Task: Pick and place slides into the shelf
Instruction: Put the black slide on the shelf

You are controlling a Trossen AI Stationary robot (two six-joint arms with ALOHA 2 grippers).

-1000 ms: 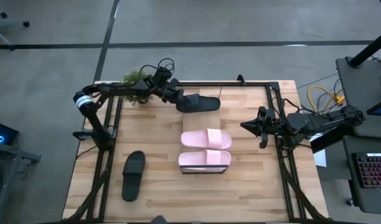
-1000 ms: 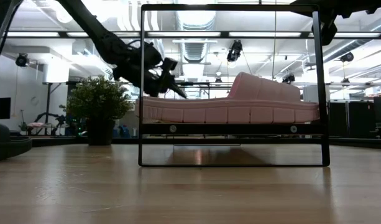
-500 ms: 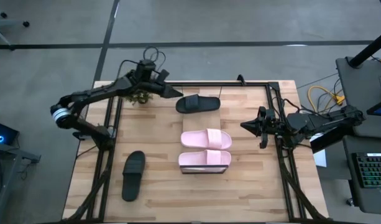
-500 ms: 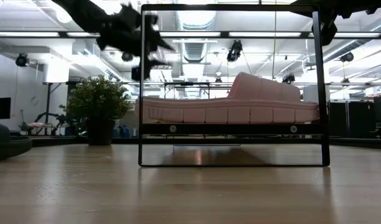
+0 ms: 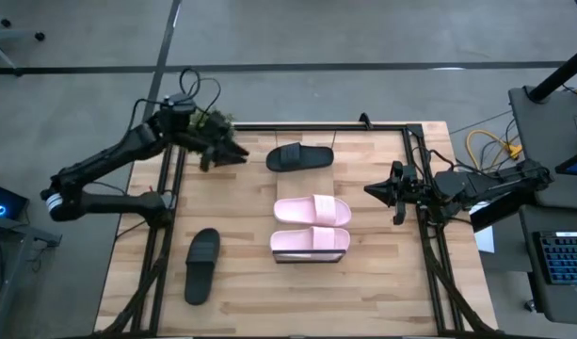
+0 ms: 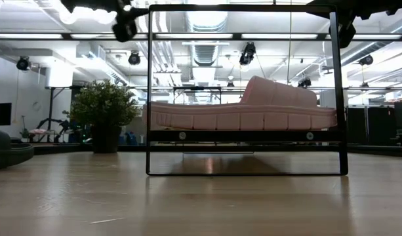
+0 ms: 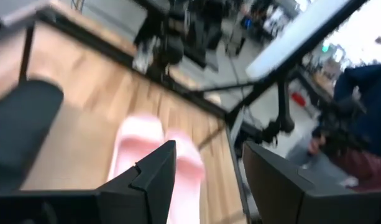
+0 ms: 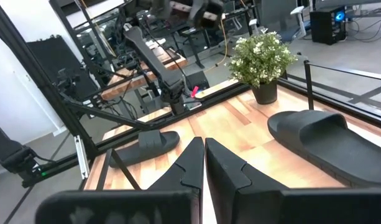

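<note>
Left gripper [image 7: 206, 180] gapes empty; right gripper [image 8: 204, 163] seems closed; only overhead and right wrist views show both black slides [image 5: 299, 157].

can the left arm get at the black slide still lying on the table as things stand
Probably yes. The left gripper is open and empty near the plant, and the black slide on the table lies on the left arm's side of the table with nothing between them.

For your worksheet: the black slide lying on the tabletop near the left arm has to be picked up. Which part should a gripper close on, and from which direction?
Probably the edge of the black slide near its broad strap, coming from above: it lies flat, sole down, clear of everything else, so one finger can slip under the strap. The open left gripper is on that side.
</note>
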